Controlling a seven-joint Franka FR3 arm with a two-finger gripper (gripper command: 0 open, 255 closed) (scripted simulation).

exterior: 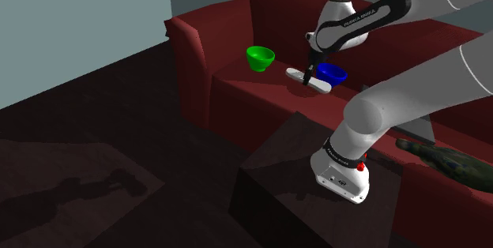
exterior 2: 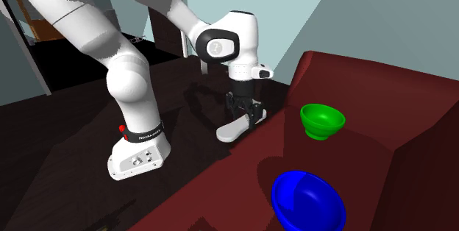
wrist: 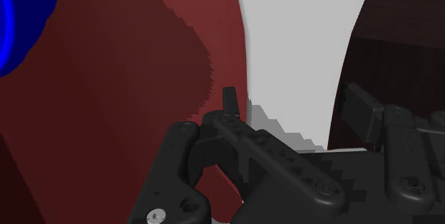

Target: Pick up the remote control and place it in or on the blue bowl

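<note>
Remote (exterior: 310,80) (exterior 2: 239,128) (wrist: 299,58): pale grey, held up above the red sofa (exterior: 245,100) (exterior 2: 368,90) seat, near its front edge, between the claw's fingers.
Claw (exterior: 306,71) (exterior 2: 246,113) (wrist: 292,98): points down; fingers (wrist: 229,101) stand apart, one at each long side of the remote. A sliver of seat shows beside one finger. Remote gripped.
Blue bowl (exterior: 332,73) (exterior 2: 307,201) (wrist: 18,16): upright on the seat, just beside the remote.
Green bowl (exterior: 260,58) (exterior 2: 321,120): upright on the same seat, well apart from the remote.
</note>
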